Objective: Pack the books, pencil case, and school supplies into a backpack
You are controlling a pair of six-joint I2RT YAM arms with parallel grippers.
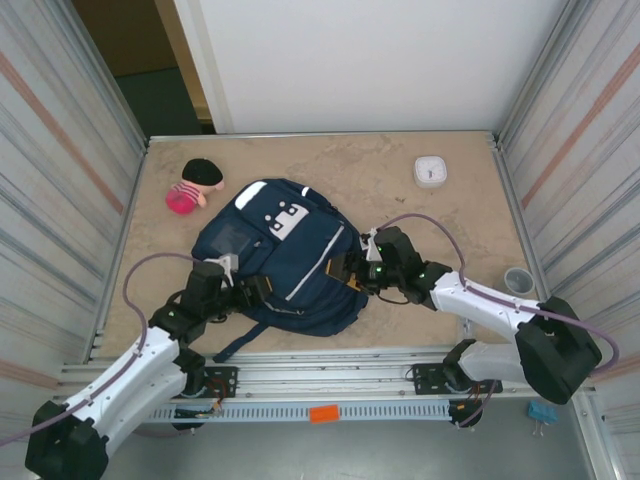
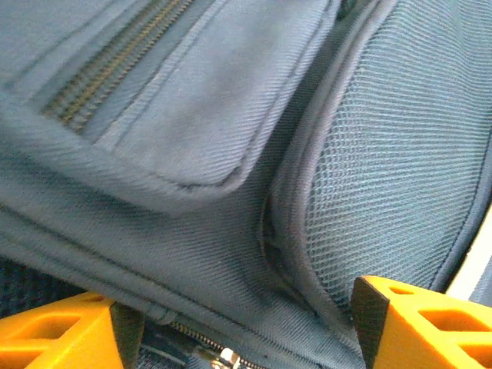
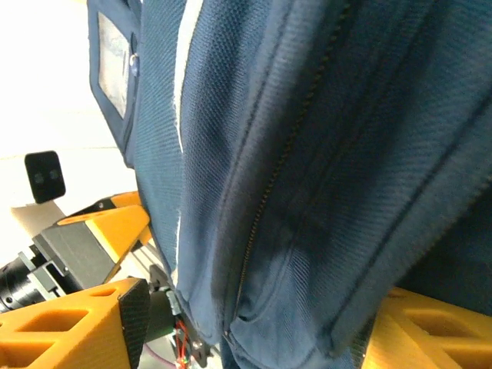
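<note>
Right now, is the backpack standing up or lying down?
Lying down. The backpack rests flat on the table, and the white patch on its front pocket faces up toward the top camera.

Bare table (image 1: 400, 200) right of backpack (image 1: 290, 260); plush toy (image 1: 195, 185) near its far-left corner.

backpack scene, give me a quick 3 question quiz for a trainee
1. True or false: the left tool and the right tool are both up against the backpack.
2. What sits near the far right corner of the table? A) white square device B) yellow book C) pencil case
3. In the left wrist view, what fastener runs across the fabric at upper left?
Key: 1 true; 2 A; 3 a zipper.
</note>
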